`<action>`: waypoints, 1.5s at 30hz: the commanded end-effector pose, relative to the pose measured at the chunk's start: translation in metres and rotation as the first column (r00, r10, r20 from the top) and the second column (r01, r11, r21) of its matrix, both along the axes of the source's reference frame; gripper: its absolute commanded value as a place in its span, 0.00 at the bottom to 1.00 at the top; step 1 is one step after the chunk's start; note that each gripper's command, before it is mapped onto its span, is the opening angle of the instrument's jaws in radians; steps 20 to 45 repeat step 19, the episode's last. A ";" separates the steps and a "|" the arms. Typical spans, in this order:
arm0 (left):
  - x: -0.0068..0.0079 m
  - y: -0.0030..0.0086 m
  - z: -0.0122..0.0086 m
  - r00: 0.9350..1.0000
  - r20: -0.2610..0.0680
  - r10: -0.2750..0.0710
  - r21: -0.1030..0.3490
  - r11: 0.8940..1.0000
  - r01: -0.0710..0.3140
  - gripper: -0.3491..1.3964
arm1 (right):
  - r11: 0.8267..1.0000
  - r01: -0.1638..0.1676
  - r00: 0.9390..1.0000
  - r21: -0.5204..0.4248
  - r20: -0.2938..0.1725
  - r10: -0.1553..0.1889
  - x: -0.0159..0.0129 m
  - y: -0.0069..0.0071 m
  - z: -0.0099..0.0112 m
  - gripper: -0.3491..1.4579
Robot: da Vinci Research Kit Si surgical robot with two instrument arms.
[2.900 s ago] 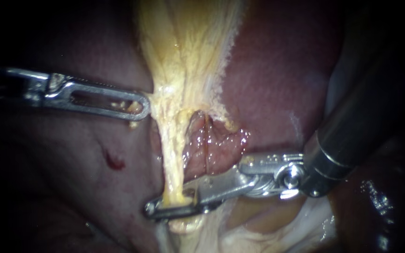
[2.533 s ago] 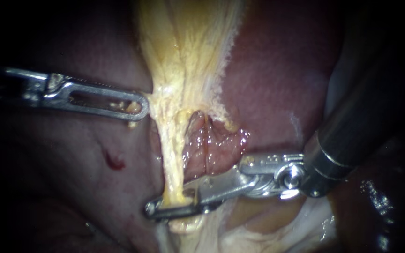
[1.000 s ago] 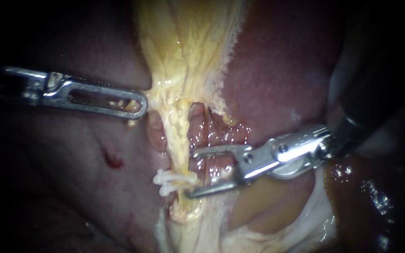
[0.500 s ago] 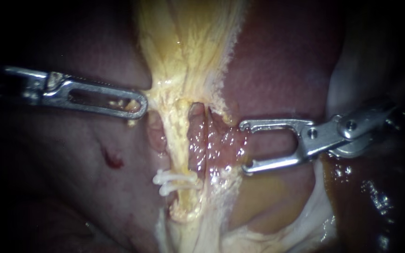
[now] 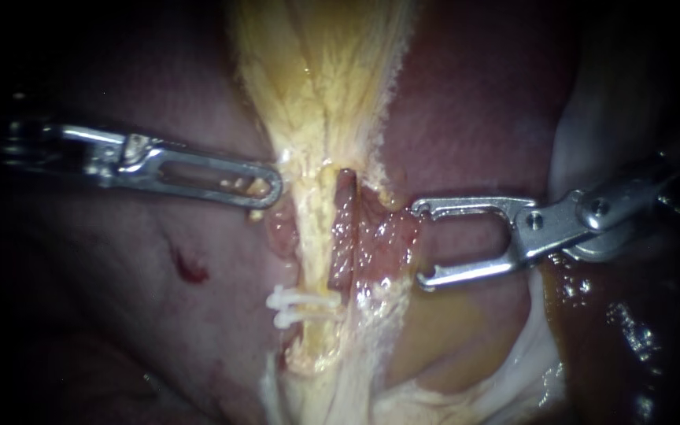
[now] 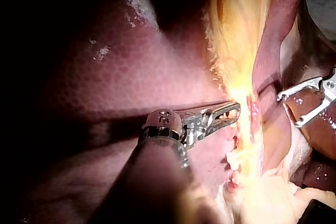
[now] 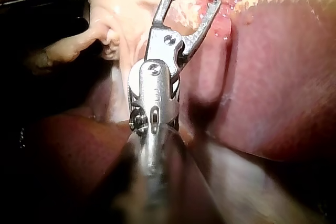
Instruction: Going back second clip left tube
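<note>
Dark red liver (image 5: 474, 118) fills the background on both sides. Down the middle runs the left tube (image 5: 314, 236), pale yellow, with a white clip (image 5: 302, 305) across its near end; whether one clip or two lie there we cannot tell. To its right, apart from it, our right instrument (image 5: 419, 245) hangs with its jaws spread wide and empty. Our left instrument (image 5: 271, 187) has its jaws pressed together on the edge of the yellow tissue (image 5: 324, 86), at the tube's far end. We judge the clip placed and the retreat in hand. Next, the right instrument should draw back rightward along its shaft, without snagging tissue.
</note>
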State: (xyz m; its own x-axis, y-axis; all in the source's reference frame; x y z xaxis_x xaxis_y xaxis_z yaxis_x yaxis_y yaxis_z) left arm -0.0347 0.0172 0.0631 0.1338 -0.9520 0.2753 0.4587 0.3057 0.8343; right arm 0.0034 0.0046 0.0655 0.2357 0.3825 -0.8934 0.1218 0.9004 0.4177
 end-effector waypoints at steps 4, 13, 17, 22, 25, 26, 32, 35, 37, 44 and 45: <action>-0.0014 -0.0001 0.0015 1.000 -0.007 0.012 0.002 1.000 -0.012 0.00 | 1.000 0.004 1.000 0.002 -0.004 -0.004 0.0000 0.0000 0.0000 0.47; -0.0017 0.0000 0.0024 1.000 -0.013 0.016 0.008 1.000 -0.016 0.00 | 1.000 0.010 1.000 0.006 -0.014 -0.010 0.0001 0.0002 0.0000 0.47; -0.0017 0.0000 0.0024 1.000 -0.013 0.016 0.008 1.000 -0.016 0.00 | 1.000 0.010 1.000 0.006 -0.014 -0.010 0.0000 0.0002 0.0000 0.47; -0.0017 0.0000 0.0024 1.000 -0.012 0.016 0.008 1.000 -0.016 0.00 | 1.000 0.010 1.000 0.006 -0.014 -0.010 0.0000 0.0002 0.0000 0.47; -0.0017 0.0000 0.0024 1.000 -0.012 0.016 0.008 1.000 -0.016 0.00 | 1.000 0.010 1.000 0.006 -0.014 -0.010 0.0000 0.0002 0.0000 0.47; -0.0017 0.0000 0.0024 1.000 -0.012 0.016 0.008 1.000 -0.016 0.00 | 1.000 0.010 1.000 0.006 -0.014 -0.010 0.0000 0.0002 0.0000 0.47; -0.0017 0.0000 0.0024 1.000 -0.012 0.016 0.008 1.000 -0.016 0.00 | 1.000 0.010 1.000 0.006 -0.014 -0.010 0.0000 0.0002 0.0000 0.47; -0.0017 0.0000 0.0024 1.000 -0.012 0.016 0.008 1.000 -0.016 0.00 | 1.000 0.010 1.000 0.006 -0.014 -0.010 0.0000 0.0002 0.0000 0.47; -0.0017 0.0000 0.0024 1.000 -0.012 0.016 0.008 1.000 -0.016 0.00 | 1.000 0.010 1.000 0.006 -0.014 -0.010 0.0000 0.0002 0.0000 0.47; -0.0017 0.0000 0.0024 1.000 -0.012 0.016 0.008 1.000 -0.016 0.00 | 1.000 0.010 1.000 0.006 -0.014 -0.010 0.0000 0.0002 0.0000 0.47; -0.0017 0.0000 0.0024 1.000 -0.012 0.016 0.008 1.000 -0.016 0.00 | 1.000 0.010 1.000 0.006 -0.014 -0.010 0.0000 0.0002 0.0000 0.47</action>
